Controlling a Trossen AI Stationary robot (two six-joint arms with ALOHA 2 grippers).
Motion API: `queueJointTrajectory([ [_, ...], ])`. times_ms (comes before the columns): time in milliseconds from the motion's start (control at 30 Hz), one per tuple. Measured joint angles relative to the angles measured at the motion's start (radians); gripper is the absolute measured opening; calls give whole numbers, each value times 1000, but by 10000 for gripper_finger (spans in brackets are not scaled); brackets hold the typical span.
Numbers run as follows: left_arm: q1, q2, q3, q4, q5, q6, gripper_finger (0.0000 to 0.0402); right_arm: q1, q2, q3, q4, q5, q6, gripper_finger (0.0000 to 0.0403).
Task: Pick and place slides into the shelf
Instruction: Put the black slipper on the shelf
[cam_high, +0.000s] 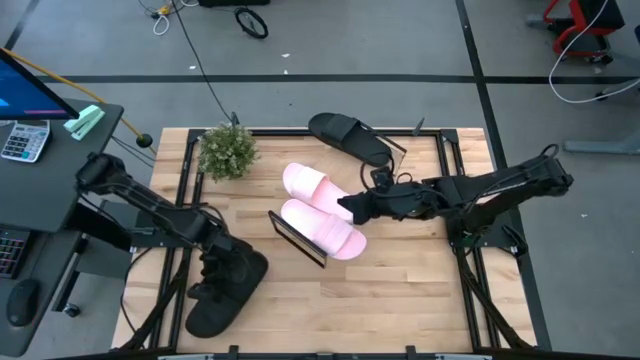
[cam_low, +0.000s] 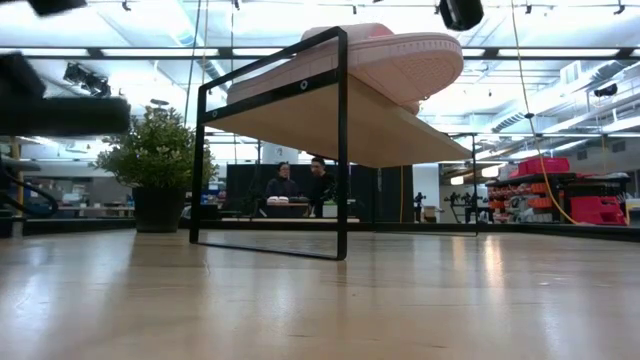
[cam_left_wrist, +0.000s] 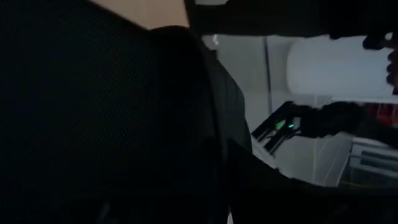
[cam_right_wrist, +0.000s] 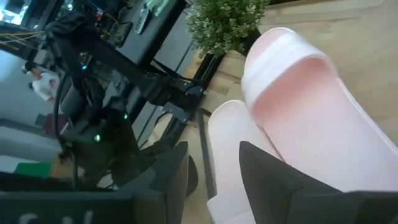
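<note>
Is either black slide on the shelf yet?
Yes. In the high view one black slide lies on the shelf's far end, the other black slide is in the left gripper; the shelf also holds both pink ones.

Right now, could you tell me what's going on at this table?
The robot is putting slides on the shelf. Both pink slides already lie on it, and the right gripper, open, hovers at them. The left gripper holds a black slide up off the table near the table's front left corner. The other black slide is already on the shelf, at its far end, right of a plant.
</note>
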Motion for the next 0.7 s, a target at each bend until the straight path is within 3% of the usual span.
queueJointTrajectory([
  [267, 0, -68, 106, -36, -20, -170, 14, 51, -90, 0, -69, 10, 1, 149],
  [700, 90, -105, 379, -29, -266, -369, 16, 174, -207, 0, -222, 134, 35, 149],
])
